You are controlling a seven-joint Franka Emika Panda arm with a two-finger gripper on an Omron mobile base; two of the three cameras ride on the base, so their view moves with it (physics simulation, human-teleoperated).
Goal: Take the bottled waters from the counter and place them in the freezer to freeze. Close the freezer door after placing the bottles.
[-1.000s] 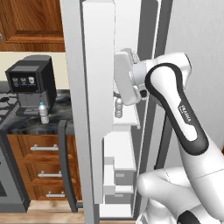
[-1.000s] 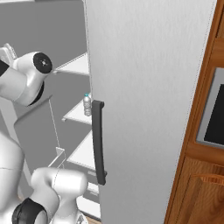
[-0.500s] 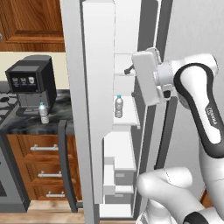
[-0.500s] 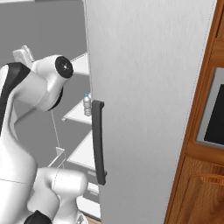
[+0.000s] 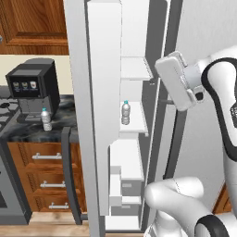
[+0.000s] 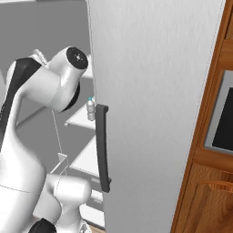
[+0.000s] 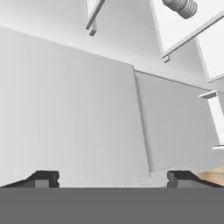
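Freezer (image 5: 152, 41): tall light-grey unit, white shelves and drawers inside, ahead of the gripper.
Freezer door (image 5: 102, 115): swung wide, white lining facing the arm, left of the gripper.
Counter (image 5: 32, 132): dark marbled slab, far left of the gripper, carrying a black coffee machine (image 5: 31, 88).
Gripper (image 7: 113, 178): fingers spread wide, nothing between them, raised outside the compartment.
Bottled water, first (image 5: 125, 112): upright on a middle freezer shelf, below-left of the gripper.
Bottled water, second (image 5: 46, 119): upright on the counter beside the coffee machine.
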